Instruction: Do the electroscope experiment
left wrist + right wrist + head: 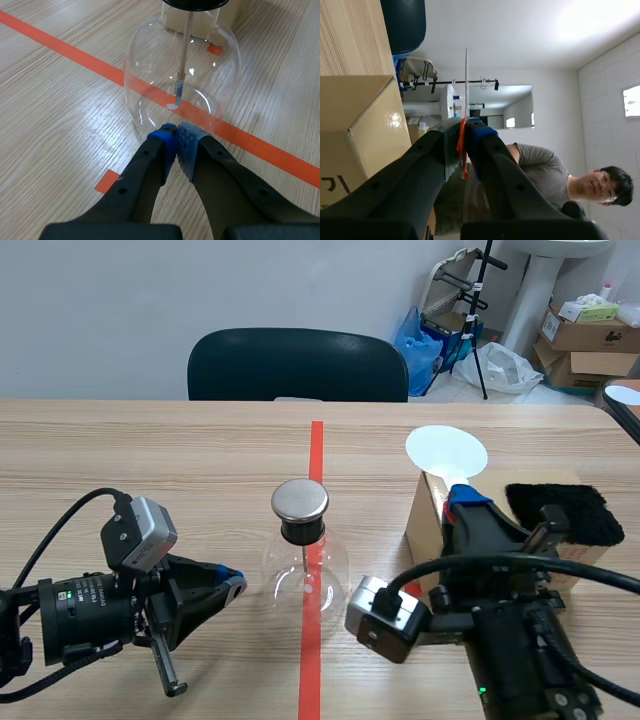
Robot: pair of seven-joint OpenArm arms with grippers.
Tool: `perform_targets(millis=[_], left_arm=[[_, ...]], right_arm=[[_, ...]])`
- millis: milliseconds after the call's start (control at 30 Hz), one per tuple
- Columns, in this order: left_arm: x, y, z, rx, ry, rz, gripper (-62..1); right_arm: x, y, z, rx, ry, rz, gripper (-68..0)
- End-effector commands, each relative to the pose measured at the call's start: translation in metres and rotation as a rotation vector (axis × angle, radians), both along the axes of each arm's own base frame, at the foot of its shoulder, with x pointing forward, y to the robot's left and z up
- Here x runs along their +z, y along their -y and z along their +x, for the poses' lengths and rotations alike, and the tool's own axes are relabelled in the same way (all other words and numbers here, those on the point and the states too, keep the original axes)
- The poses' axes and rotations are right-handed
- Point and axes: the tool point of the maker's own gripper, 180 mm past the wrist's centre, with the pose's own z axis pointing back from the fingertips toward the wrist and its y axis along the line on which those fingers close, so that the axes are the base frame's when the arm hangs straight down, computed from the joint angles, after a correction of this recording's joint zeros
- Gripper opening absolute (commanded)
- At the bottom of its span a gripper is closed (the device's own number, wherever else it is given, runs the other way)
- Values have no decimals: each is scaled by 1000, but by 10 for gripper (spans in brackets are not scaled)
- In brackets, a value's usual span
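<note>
One glass flask (305, 575), rod (184, 50) inside | left tool (176, 136) closed, empty | right tool (465, 131) grips white disc (446, 452)

Left of flask (305, 575): black left arm (80, 608), silver camera box (138, 532), looping black cable (60, 518), blue dotted pads (186, 142). Right of flask: bulkier black right arm (520, 650), silver box (385, 618), thick cables (500, 562).

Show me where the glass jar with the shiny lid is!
In the scene view the jar stands mid-table on the red tape line, between the left pincer and the box.
</note>
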Motion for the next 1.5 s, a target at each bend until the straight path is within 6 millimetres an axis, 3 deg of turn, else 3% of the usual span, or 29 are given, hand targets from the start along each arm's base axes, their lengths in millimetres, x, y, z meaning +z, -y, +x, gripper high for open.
perform_targets(millis=[0,133,433,667,833,967,1167,1233,1267,1367,1400,1467], left_arm=[[13,2,6,5,35,-33,-578],[14,-2,0,8,37,-46,-577],[52,-13,-42,2,102,-109,-578],[104,-17,-82,16,176,-179,-577],[127,-16,-105,-19,167,-190,-577],[142,-20,-108,-18,205,-187,-578],[144,-27,-105,-10,224,-152,-574],[144,-28,-104,-7,228,-148,-488],[144,-28,-104,-7,229,-149,-399],[145,-28,-104,-7,230,-151,-21],[145,-28,-104,-7,231,-153,14],[149,-28,-104,-9,242,-169,14]], right_arm=[[17,4,-2,1,69,15,-665],[13,16,-4,7,54,5,-665],[13,30,-7,56,54,20,-665],[-3,35,-6,60,20,18,-665],[-16,39,2,42,-2,25,-665],[-23,41,5,31,-15,10,-665],[-31,47,8,-7,-35,-23,-665],[-34,47,8,-10,-42,-24,-665],[-35,47,9,-9,-44,-26,-665],[-41,49,9,-25,-59,-41,-665],[-44,50,9,-28,-64,-43,-665],[-47,51,9,-35,-73,-42,-665]])
